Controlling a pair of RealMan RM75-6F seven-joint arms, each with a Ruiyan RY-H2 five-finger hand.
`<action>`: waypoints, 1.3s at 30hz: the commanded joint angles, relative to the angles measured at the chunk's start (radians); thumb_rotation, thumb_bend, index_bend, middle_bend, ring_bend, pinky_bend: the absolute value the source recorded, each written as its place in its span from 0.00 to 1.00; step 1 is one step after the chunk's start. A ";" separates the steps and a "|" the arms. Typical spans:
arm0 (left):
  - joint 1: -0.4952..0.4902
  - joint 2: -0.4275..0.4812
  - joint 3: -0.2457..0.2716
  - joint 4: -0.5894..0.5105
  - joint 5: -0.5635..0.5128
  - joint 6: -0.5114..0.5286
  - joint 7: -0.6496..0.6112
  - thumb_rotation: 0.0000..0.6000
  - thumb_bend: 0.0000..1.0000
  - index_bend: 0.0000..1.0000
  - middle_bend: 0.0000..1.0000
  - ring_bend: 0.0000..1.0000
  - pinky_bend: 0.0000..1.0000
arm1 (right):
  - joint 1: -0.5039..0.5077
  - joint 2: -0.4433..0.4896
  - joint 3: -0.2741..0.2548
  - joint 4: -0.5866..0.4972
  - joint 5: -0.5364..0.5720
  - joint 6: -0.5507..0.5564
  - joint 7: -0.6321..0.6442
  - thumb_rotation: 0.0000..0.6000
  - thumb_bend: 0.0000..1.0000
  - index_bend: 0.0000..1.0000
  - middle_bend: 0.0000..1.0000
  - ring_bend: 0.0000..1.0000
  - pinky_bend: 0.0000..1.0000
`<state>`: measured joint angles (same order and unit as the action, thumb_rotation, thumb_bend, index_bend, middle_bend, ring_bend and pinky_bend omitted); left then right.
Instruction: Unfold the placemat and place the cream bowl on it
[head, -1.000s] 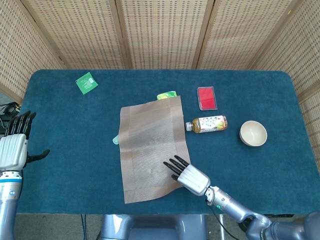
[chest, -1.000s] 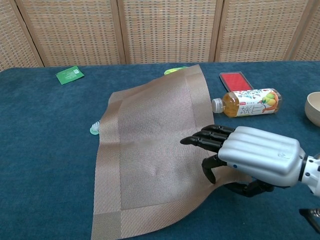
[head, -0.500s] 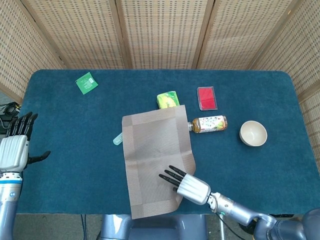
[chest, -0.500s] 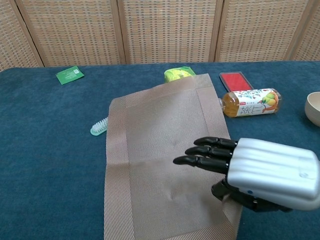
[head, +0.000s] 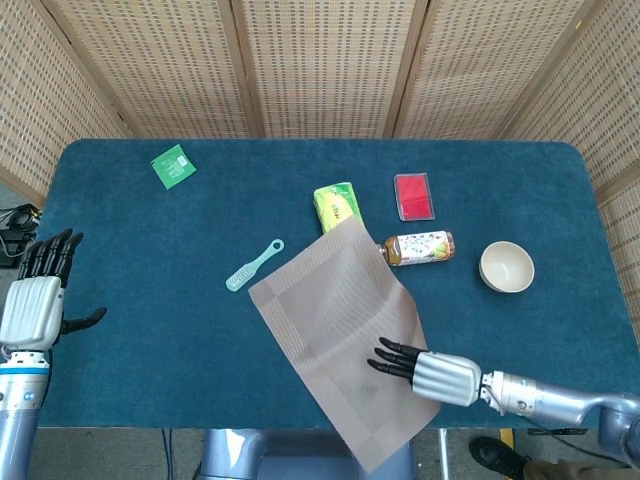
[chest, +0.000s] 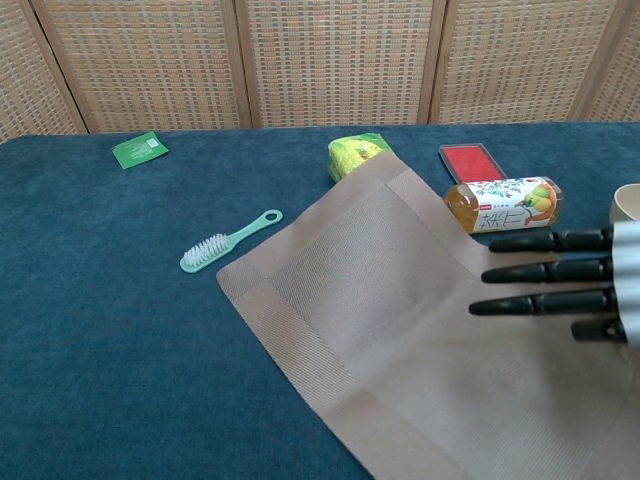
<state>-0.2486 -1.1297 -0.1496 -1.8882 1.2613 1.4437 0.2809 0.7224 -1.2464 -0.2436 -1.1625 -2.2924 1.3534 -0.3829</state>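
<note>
Two things matter for us: the placemat and the cream bowl. The mat looks like thin woven stuff, light and floppy, so we figure it slides and skews easily on the blue cloth of the desk. It lies opened out but crooked, one corner near the tea bottle and the near corner hanging off the desk's front edge. Our right hand is just above its near-right part, fingers straight and slightly apart, holding nothing. Best bet for straightening is probably pressing flat or pinching a border strip.

The bowl sits upright, well off to the right of the mat, just past the bottle. It looks rigid, smooth and maybe breakable, so we'd take it by the rim.

Our left hand hovers at the far left edge, fingers spread, empty.

Room-wise, a green packet, a teal brush and a red case crowd the mat's far side; wicker screens stand behind.
</note>
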 joint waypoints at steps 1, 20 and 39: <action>-0.001 -0.001 -0.001 0.001 -0.002 -0.003 0.001 1.00 0.00 0.00 0.00 0.00 0.00 | 0.055 0.052 0.033 0.034 -0.013 -0.043 -0.043 1.00 0.68 0.75 0.00 0.00 0.00; -0.019 -0.019 -0.012 0.029 -0.046 -0.039 0.031 1.00 0.00 0.00 0.00 0.00 0.00 | 0.164 0.093 0.180 0.099 0.164 -0.234 -0.107 1.00 0.05 0.07 0.00 0.00 0.00; -0.205 -0.129 0.090 0.286 0.373 -0.211 -0.080 1.00 0.00 0.00 0.00 0.00 0.00 | -0.256 0.041 0.254 -0.012 0.620 0.119 0.386 1.00 0.00 0.00 0.00 0.00 0.00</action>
<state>-0.3936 -1.2257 -0.0888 -1.6645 1.5571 1.2891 0.2368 0.5288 -1.1941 0.0045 -1.1162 -1.7247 1.4260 -0.0432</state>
